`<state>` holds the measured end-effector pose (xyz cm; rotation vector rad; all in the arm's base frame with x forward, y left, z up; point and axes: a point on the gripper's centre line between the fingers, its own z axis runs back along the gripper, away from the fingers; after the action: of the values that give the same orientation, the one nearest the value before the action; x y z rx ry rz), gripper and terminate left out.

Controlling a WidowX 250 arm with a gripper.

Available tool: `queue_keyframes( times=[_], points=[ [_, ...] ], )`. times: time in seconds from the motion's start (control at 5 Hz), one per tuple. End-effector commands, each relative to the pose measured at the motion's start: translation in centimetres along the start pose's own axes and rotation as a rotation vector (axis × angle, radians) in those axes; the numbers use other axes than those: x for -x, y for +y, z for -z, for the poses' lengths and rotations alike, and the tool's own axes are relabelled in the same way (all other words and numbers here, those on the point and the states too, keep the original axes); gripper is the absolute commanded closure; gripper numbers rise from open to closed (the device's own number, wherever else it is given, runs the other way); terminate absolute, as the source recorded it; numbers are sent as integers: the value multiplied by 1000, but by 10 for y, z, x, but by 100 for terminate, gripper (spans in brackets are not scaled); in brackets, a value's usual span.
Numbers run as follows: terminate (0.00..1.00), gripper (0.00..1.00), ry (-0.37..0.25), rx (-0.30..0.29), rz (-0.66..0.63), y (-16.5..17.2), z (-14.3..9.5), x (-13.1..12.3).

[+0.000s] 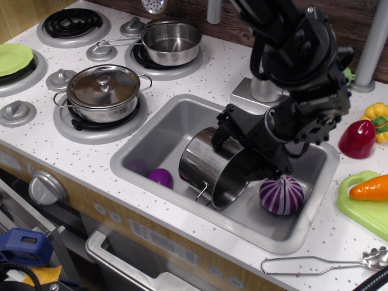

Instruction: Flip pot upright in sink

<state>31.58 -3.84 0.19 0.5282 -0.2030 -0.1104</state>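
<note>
Pot (209, 167) on side in sink (154, 130), long axis horizontal, mouth toward right table edge. Purple-striped ball (281, 194) and purple item (160, 177) also inside. My tool (245, 151) at pot rim; spread cannot tell.

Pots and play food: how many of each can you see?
Pots: 3 - tipped pot in the sink, lidded pot, saucepan.
Play food in the sink: 2 - striped purple one, plain purple one.
Total: 5
</note>
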Motion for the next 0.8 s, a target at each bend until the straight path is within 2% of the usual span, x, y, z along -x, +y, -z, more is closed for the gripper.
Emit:
queue_keyframes(
  times=[0.0,0.2,0.4,0.6],
  points=[
    [0,0,-38,-80,51,4,5,-1],
    [0,100,-51,-139,83,8,15,2],
    [0,100,-50,-138,85,11,18,2],
    [0,100,-41,-102,90,17,19,1]
  ],
)
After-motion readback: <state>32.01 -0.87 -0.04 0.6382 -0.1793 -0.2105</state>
